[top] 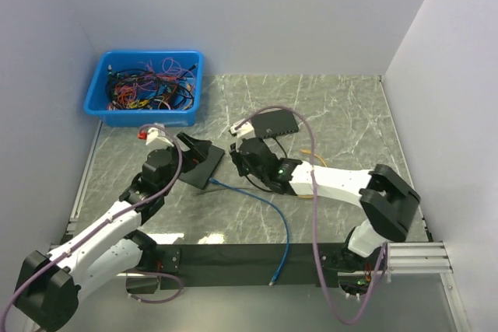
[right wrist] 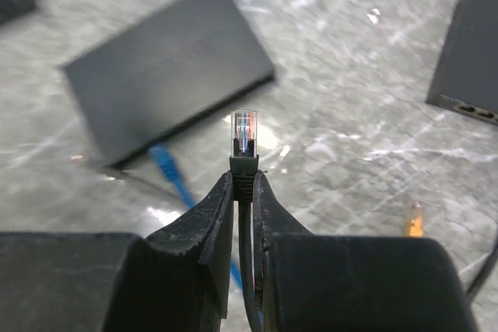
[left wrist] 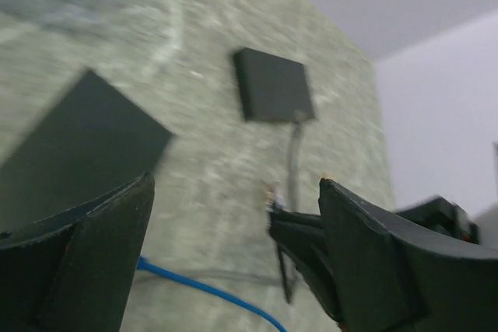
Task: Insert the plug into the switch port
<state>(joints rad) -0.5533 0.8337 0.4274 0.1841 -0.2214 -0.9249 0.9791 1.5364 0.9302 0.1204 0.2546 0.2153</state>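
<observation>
Right gripper [right wrist: 243, 180]: jaws pinched nearly shut on the black boot of the plug [right wrist: 244, 131]. The clear tip stands proud of the fingertips, with its long axis running straight out along the fingers. The black lead trails back between the fingers.

Left gripper [left wrist: 235, 184]: jaws spread wide, nothing in them. It hangs over the left-hand switch.

Two black switches on the counter [top: 342, 114].
- Left-hand switch [right wrist: 167, 75]: mid-counter toward the left edge, with a blue cable [top: 272, 211] meeting its near side and running off to the near edge.
- Far switch [right wrist: 469, 52]: centre, closer to the far edge. Its port row shows in the right wrist view, facing back toward the jaws.

Key relation: the plug points between the two boxes, and the open ports lie off to its right and a little beyond. The right arm is nearer and already holds the plug. My read is that a swing right to square the tip with a port comes first (latch orientation too blurred to tell).

Obstacles: bare stone between tip and ports, and a small orange-tipped end lies near the approach. Blue bin [top: 144, 117] of tangled wires in the far-left corner, well clear.
</observation>
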